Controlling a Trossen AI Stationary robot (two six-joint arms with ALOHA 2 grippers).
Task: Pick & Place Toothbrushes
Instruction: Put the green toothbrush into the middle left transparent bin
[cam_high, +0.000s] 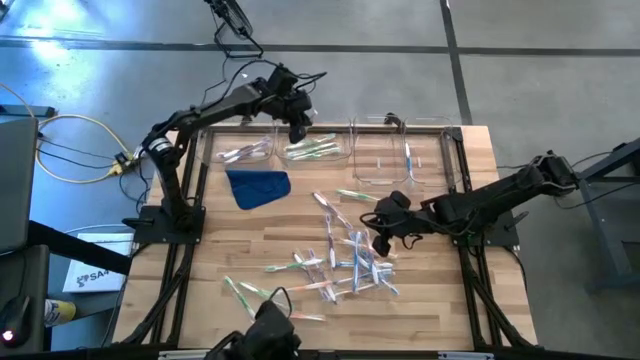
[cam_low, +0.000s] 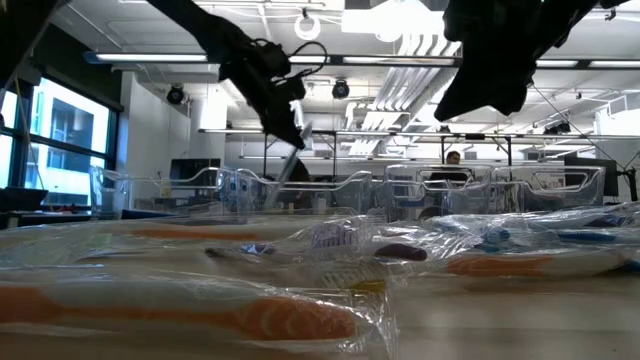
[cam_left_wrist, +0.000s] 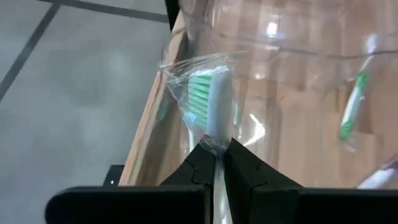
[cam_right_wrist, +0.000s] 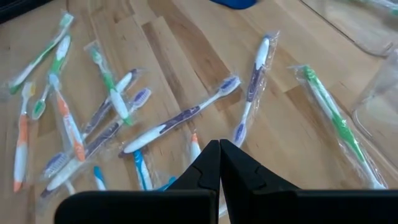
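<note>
The wrapped green-bristled toothbrush (cam_left_wrist: 214, 102) is disappearing between the left gripper (cam_left_wrist: 219, 163) fingers, hiding its handle. In the low view, the nearest toothbrushes (cam_low: 200, 310) are blurring together, their orange and white colours still clear.

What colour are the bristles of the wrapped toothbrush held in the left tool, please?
Green and white bristles on the clear-wrapped toothbrush; the left wrist view shows them best.

Pale wood-plank table (cam_high: 250, 240), glossy clear-wrapped toothbrushes (cam_right_wrist: 180, 118), clear plastic bins (cam_high: 400, 160), blue cloth (cam_high: 258, 187)

Toothbrushes (cam_high: 340, 262) before bins (cam_high: 400, 155)
</note>
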